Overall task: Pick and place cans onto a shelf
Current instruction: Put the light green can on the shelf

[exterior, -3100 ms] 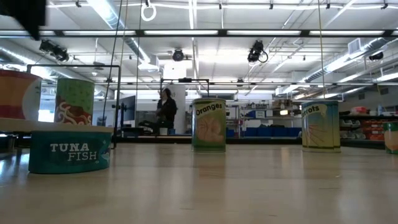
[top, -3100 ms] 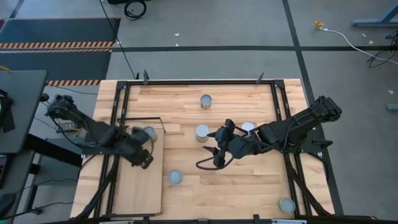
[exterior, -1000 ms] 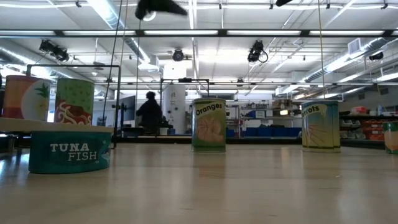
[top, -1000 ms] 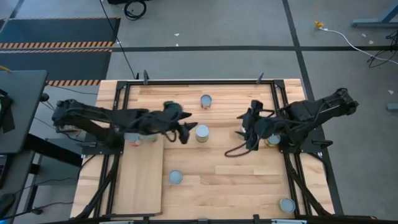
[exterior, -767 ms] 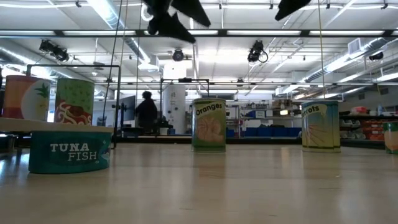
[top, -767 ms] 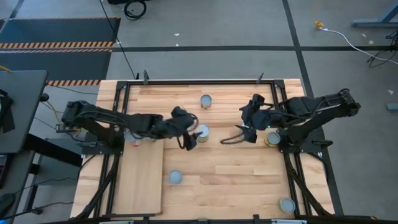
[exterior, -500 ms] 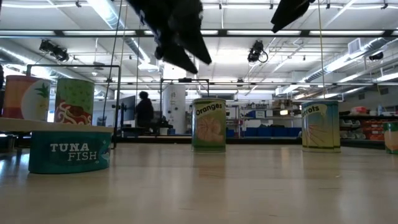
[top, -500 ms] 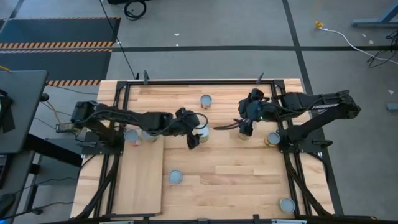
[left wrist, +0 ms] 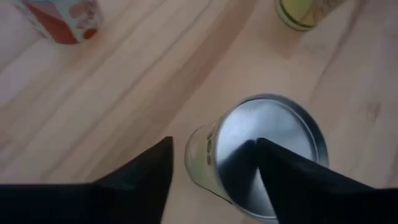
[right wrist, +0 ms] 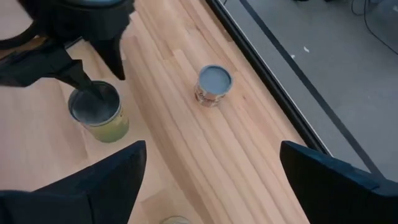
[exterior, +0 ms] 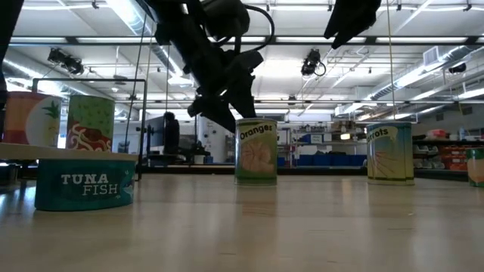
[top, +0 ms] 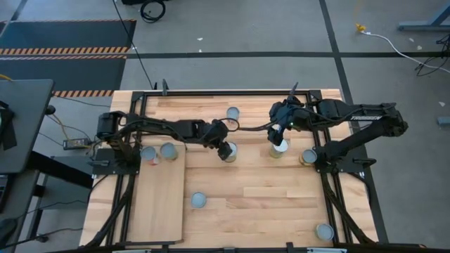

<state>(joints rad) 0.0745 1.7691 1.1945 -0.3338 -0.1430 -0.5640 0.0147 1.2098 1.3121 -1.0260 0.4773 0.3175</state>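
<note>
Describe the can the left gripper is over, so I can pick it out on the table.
Start at the pale shelf on the table's left side and move right from its wire-framed end to mid-table. There the left gripper, fingers spread, hangs over the Oranges can, a tall tin with a green label. Unlike the bare-lidded cans behind and in front, this one has a gripper finger over its lid.

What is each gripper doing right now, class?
Left gripper: open, over the Oranges can, not gripping.
Right gripper: open, holding nothing.
</note>
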